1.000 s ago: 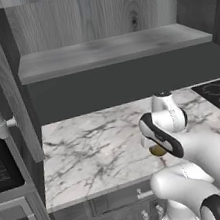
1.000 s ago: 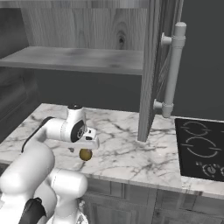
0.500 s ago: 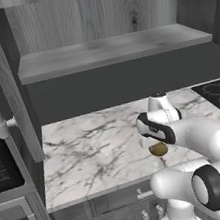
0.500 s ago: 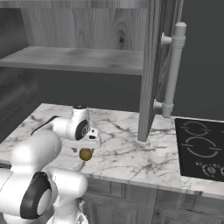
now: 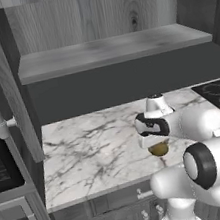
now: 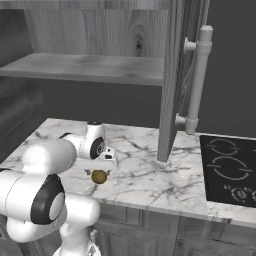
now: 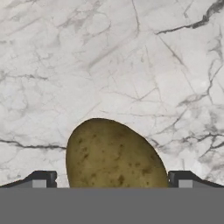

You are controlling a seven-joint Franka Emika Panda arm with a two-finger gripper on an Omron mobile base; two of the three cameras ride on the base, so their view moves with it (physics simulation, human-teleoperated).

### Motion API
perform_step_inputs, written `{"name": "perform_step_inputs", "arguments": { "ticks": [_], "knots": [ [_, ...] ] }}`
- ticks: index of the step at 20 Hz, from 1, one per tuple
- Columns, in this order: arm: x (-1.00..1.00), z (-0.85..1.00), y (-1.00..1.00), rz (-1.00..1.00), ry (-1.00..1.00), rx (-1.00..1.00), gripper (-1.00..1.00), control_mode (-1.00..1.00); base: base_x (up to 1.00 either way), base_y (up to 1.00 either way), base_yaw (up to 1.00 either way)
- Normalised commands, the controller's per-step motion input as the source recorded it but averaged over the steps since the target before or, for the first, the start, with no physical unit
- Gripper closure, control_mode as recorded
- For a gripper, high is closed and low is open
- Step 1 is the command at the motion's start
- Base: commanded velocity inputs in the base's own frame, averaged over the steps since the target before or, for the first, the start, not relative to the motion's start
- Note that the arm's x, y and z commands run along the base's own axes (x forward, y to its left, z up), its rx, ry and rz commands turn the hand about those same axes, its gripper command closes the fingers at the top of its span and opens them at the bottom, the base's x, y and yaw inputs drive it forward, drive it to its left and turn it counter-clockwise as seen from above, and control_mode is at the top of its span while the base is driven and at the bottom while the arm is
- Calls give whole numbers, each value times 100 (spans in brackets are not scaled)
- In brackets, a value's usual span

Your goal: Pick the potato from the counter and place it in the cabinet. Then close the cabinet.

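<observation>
Two base views look forward and down from behind the arm, left and right, sharing the marble surface [image 5: 93, 150] and cabinet [image 6: 170, 80]. The hand view sits close, facing straight down past the pincer [image 7: 111, 179].

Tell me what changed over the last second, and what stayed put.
The arm's elbow swung forward and now bulks large in the foreground, while the hand kept its place just above the potato. In the hand view the fingertips flank the potato; a firm grip cannot be confirmed. The potato stayed near the front edge of the counter. The cabinet remains open, its shelf bare.
</observation>
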Motion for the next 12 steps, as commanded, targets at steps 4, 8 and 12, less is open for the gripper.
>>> {"name": "perform_step_inputs", "arguments": {
  "ticks": [4,8,12],
  "knots": [
    [0,-48,0,0,2,-4,100,-100,0,0,0],
    [-27,-57,-1,0,3,-4,100,-100,0,0,0],
    [-78,-76,-22,0,0,0,100,-100,0,0,0]
  ]
}}
